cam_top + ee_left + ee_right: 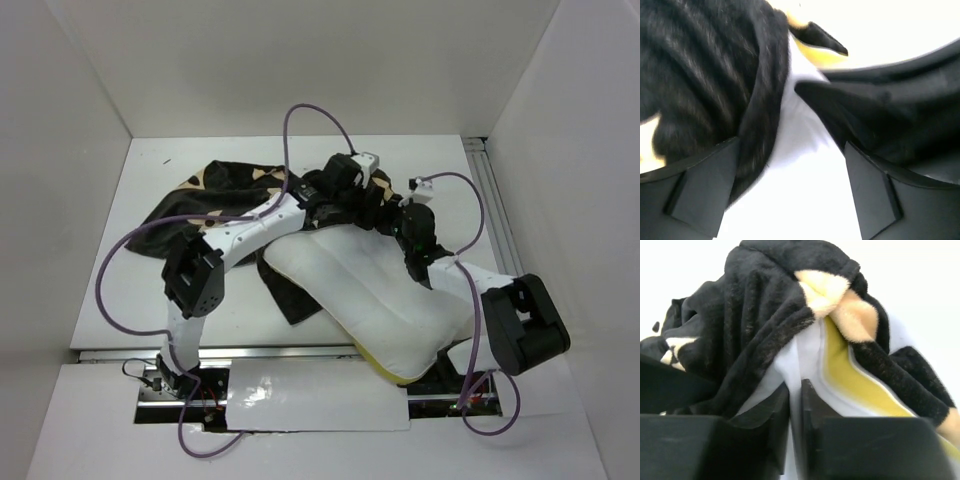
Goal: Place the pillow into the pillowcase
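the white table (240,150) carries everything. the pillow (385,300) lies slantwise across its near right part, with one corner past the near edge. the pillowcase (215,190) is bunched on the far left of the table and draped over the pillow's far end. a dark flap of it shows from under the pillow's left side. the left arm (250,228) and the right arm (465,280) both reach to that covered far end. the left jaws stand wide apart, with white pillow cloth and a dark plush hem in the gap between them. the right jaws are almost closed, pinching a thin fold of white pillow cloth, and plush lies over one finger (765,440). the yellow piping (855,380) runs just beside them, partly under the plush.
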